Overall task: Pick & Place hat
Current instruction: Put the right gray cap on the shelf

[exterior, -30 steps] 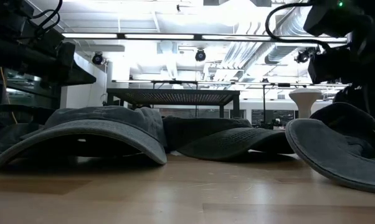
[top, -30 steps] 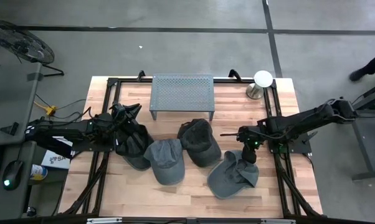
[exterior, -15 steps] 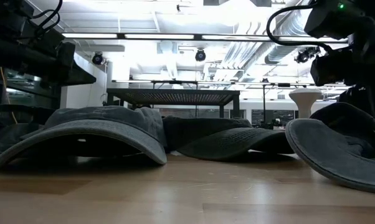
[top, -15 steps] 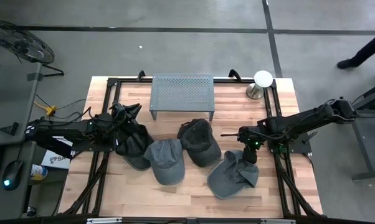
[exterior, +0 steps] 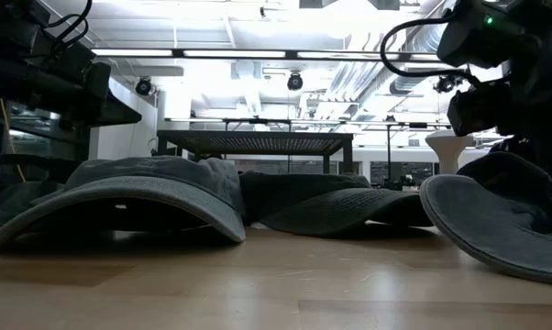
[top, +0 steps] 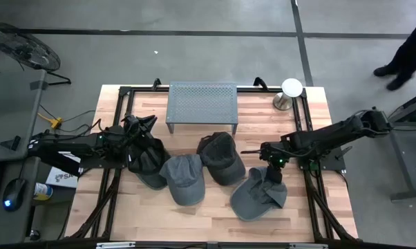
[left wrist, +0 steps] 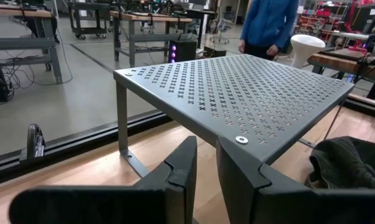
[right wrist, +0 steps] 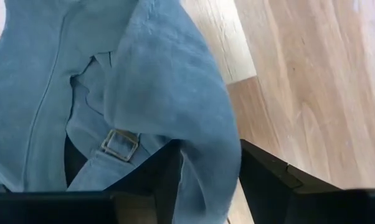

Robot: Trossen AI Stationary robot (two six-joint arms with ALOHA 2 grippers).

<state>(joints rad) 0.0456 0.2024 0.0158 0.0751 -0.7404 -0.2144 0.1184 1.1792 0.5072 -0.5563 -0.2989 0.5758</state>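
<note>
Overhead and table-level views share the hats [top: 183,178]; wrist cameras sit close

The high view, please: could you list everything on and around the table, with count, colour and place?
Caps: four, dark grey; one at the left by the left gripper, two in the middle, one at the right under the right gripper.
Perforated metal stand: one, grey, at the table's far edge, middle.
Round white object on a base: one, far right corner.
Wooden table: one, light wood with a black frame.
Fan: one, dark, on the floor beyond the left corner.
Person: partly in view, dark clothes, on the floor at the far right.
Left gripper: fingers nearly together, holding nothing, facing the stand.
Right gripper: fingers either side of a fold of the right cap.
</note>
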